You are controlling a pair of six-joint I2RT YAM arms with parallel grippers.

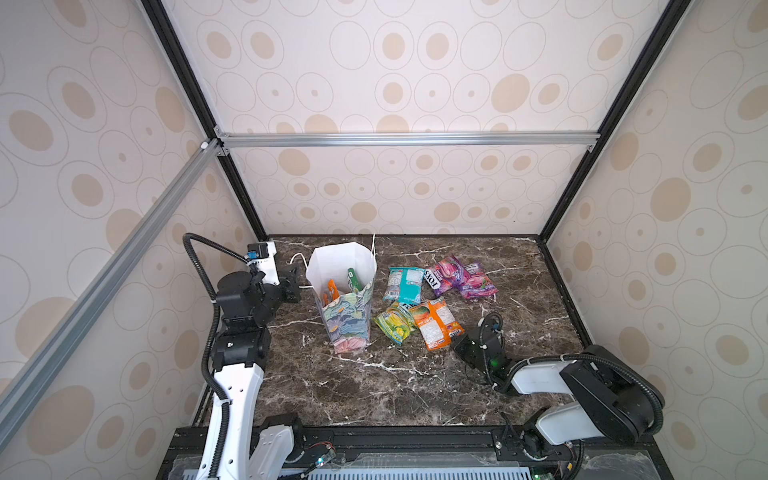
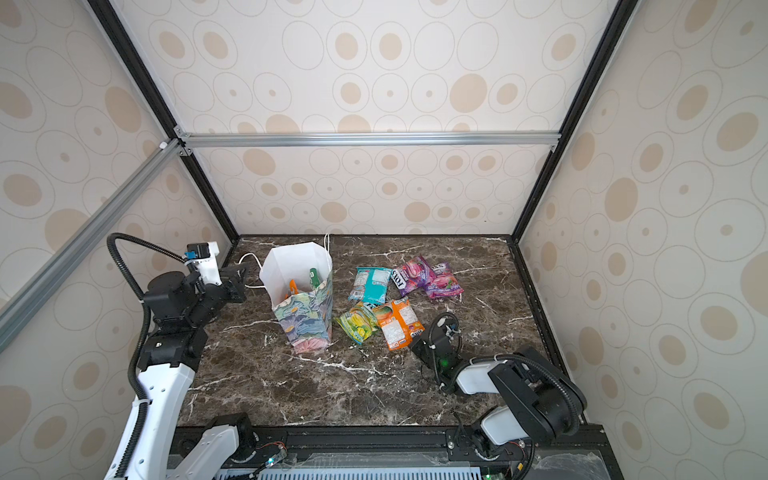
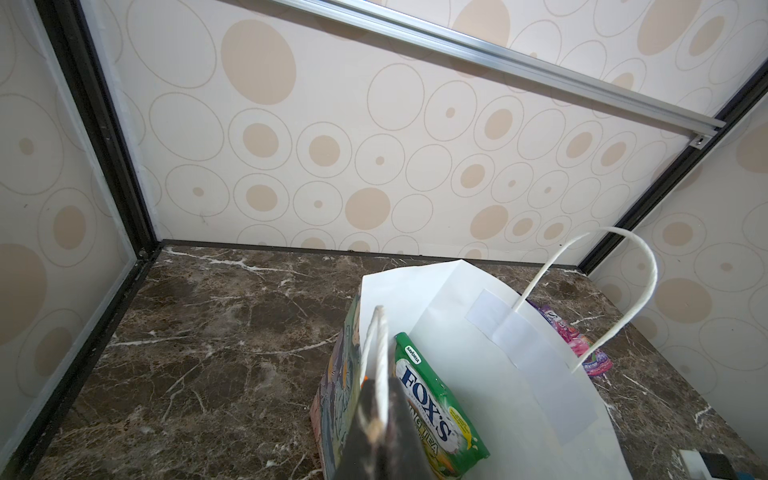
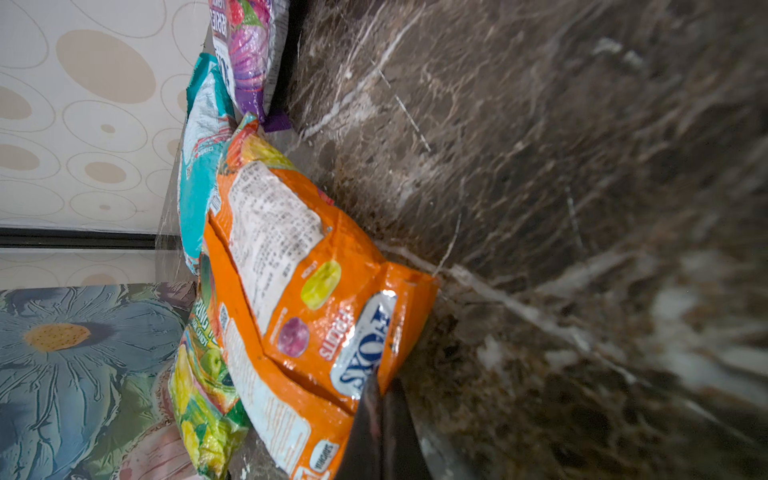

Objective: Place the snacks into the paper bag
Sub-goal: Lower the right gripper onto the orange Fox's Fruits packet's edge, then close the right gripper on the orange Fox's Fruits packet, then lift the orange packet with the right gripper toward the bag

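The paper bag (image 1: 349, 324) (image 2: 307, 318) stands open on the left of the marble top, with a green packet (image 3: 436, 407) and an orange one (image 1: 332, 293) inside. My left gripper (image 3: 376, 424) (image 1: 300, 286) is shut on its white cord handle (image 3: 380, 349). To the right of the bag lie more snacks: teal (image 1: 405, 284), two purple-pink (image 1: 451, 274) (image 1: 478, 286), green-yellow (image 1: 395, 322) and orange (image 1: 436, 326) (image 4: 316, 266). My right gripper (image 4: 380, 388) (image 1: 459, 338) is shut on the orange packet's near corner, low over the table.
The marble table (image 1: 374, 386) is walled in by patterned panels and black frame posts on three sides. The bag's other cord handle (image 3: 615, 291) stands up over the far rim. The packets overlap each other in a loose heap close beside the bag.
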